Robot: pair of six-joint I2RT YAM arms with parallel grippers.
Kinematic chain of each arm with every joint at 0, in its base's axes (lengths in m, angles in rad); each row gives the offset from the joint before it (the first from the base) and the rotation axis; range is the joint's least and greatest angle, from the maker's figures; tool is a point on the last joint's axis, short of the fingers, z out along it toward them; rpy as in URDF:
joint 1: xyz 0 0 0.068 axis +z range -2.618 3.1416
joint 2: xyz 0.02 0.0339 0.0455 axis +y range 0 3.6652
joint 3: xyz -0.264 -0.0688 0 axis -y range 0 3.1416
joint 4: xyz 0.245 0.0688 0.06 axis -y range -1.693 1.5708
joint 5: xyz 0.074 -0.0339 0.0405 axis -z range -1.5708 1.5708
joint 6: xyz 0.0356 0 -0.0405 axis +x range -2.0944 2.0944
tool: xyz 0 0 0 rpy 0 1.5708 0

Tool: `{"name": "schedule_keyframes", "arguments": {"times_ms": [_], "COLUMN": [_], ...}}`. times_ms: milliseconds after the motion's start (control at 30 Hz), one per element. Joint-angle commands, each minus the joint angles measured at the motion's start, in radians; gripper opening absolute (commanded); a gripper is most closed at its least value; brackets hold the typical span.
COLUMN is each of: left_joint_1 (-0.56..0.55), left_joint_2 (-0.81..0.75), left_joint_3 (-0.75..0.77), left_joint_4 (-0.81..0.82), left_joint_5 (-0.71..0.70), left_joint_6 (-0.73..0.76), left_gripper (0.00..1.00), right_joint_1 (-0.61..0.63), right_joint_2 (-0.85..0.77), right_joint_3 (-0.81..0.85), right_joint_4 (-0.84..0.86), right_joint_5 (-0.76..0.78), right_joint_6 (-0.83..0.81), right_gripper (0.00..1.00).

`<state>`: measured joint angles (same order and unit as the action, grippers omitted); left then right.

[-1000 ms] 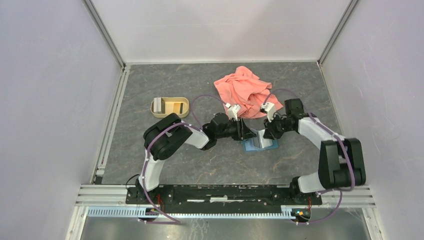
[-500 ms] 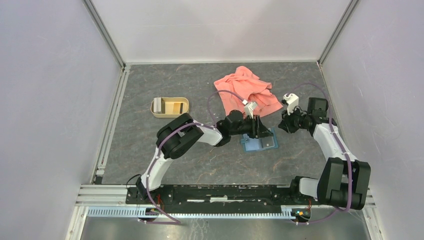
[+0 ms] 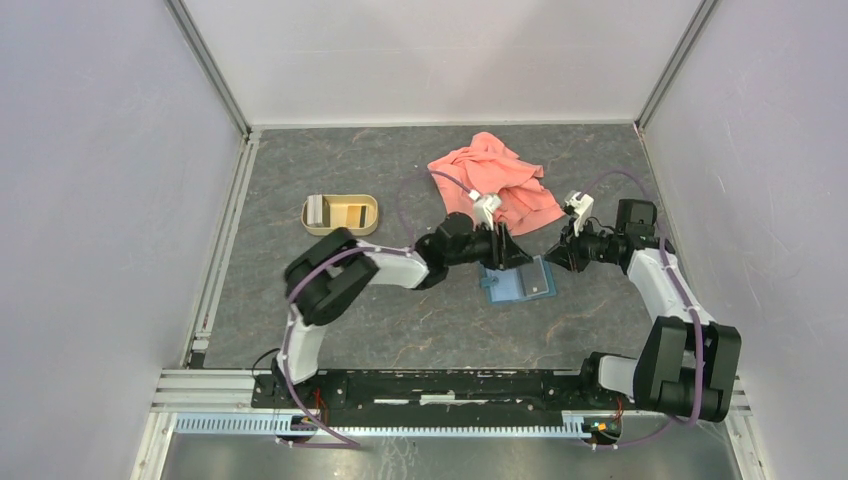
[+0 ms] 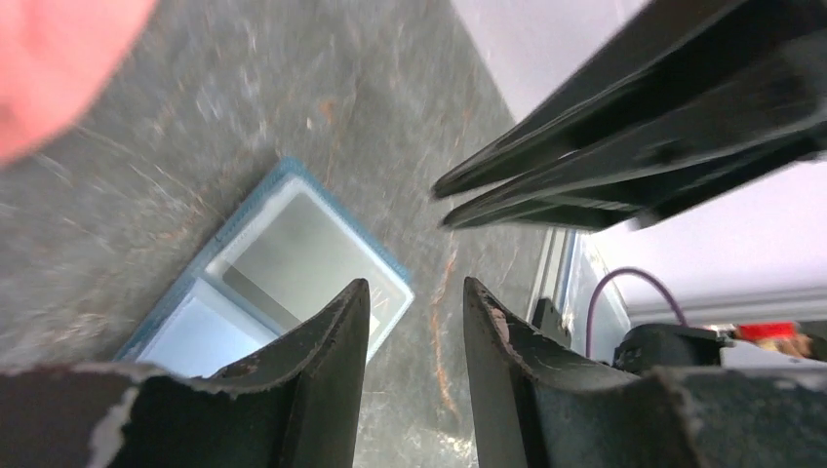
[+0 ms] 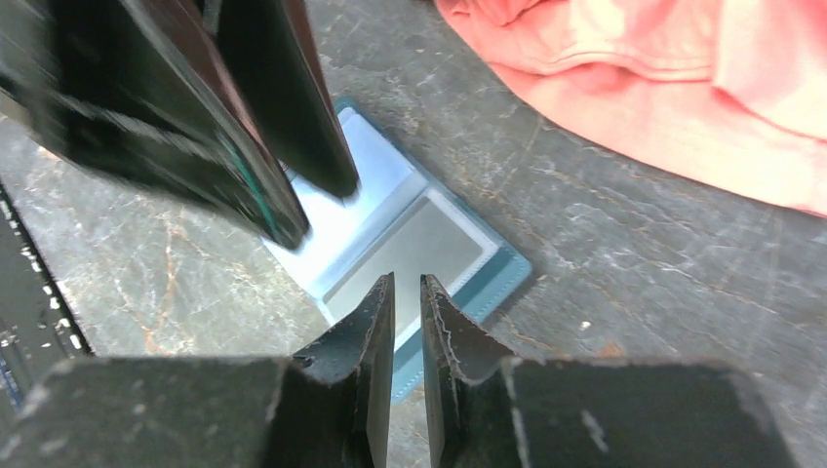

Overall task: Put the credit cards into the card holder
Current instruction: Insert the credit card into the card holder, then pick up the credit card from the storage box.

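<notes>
Grey counter (image 3: 420,320): card holder (image 3: 515,285) open, one greyish card (image 5: 414,255) apparently pocketed, other credit cards (image 3: 348,212) in tan tray (image 3: 340,231); left gripper (image 4: 414,288) released, right gripper (image 5: 407,281) barely parted, both empty.

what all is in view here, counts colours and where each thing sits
card holder: 1, teal, open flat, table centre
grey card: 1, in a card holder pocket
tray: 1, tan, left of centre
cards in tray: orange-tan plus grey-white, count unclear
cloth: 1, salmon-pink, crumpled, behind the card holder
table: 1, grey marbled
left jaws: black, apart, empty, above the card holder
right jaws: black, narrow gap, empty, at its right edge
</notes>
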<state>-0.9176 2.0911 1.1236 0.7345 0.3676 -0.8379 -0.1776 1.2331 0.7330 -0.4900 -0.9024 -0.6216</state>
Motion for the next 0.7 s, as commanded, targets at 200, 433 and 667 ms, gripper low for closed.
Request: {"name": "schedule_keyframes", "arguments": {"times_ms": [200,433,667], "left_joint_1": [0.073,0.459,0.667], "left_joint_2": [-0.625,-0.852,-0.675], "left_joint_3": [-0.293,-0.315,0.004], "left_joint_4": [-0.288,-0.644,-1.054], "left_joint_5": [-0.384,-0.381,-0.537], "left_joint_6": [0.546,0.578,0.715], "left_gripper": [0.61,0.91,1.0], "right_joint_1": [0.071,0.151,0.172], "right_joint_2": [-0.013,-0.11,-0.037], "right_joint_3": [-0.002,0.045,0.131], "right_joint_4": [-0.008,0.135,0.186], "right_joint_5": [-0.026,0.1,-0.066], "right_joint_6": [-0.078,0.043,0.053], "right_gripper": [0.22,0.38,0.51]}}
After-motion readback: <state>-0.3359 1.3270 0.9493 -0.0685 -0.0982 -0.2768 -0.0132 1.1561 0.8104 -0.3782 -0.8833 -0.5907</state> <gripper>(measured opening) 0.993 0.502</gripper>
